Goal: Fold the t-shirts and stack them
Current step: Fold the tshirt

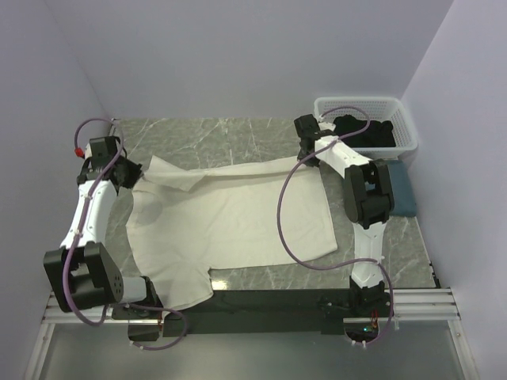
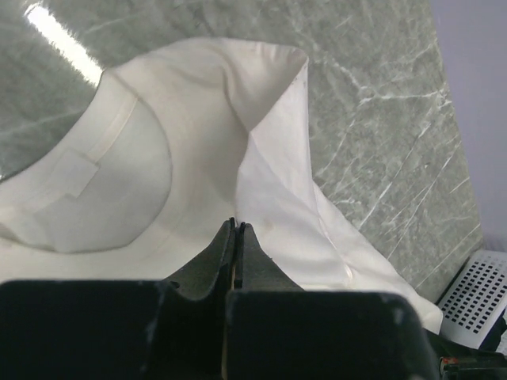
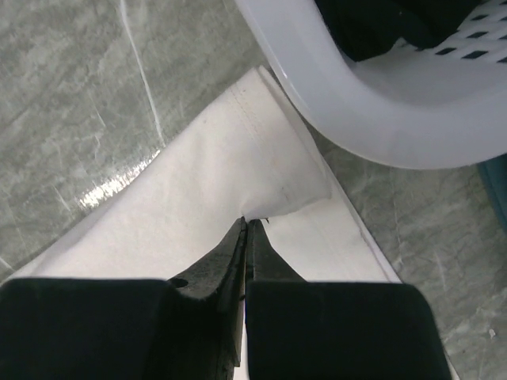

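A large cream-white t-shirt (image 1: pixel 230 222) lies spread on the marble table, with its far edge turned over into a narrow fold. My left gripper (image 1: pixel 131 176) is shut on the cloth at the far left, near the collar (image 2: pixel 119 150); the jaws (image 2: pixel 236 226) are pressed together on a raised fold. At the far right corner my right gripper (image 1: pixel 305 154) is shut too, its tips (image 3: pixel 247 223) pinching a lifted flap of the same shirt (image 3: pixel 222 158). A black t-shirt (image 1: pixel 364 131) sits in the basket. A folded slate-blue t-shirt (image 1: pixel 402 190) lies at the right, partly behind the right arm.
A white lattice basket (image 1: pixel 400 111) stands at the back right corner, close to the right gripper; its rim (image 3: pixel 380 119) fills the upper right of the right wrist view. Walls close in the table on three sides. Cables loop over both arms.
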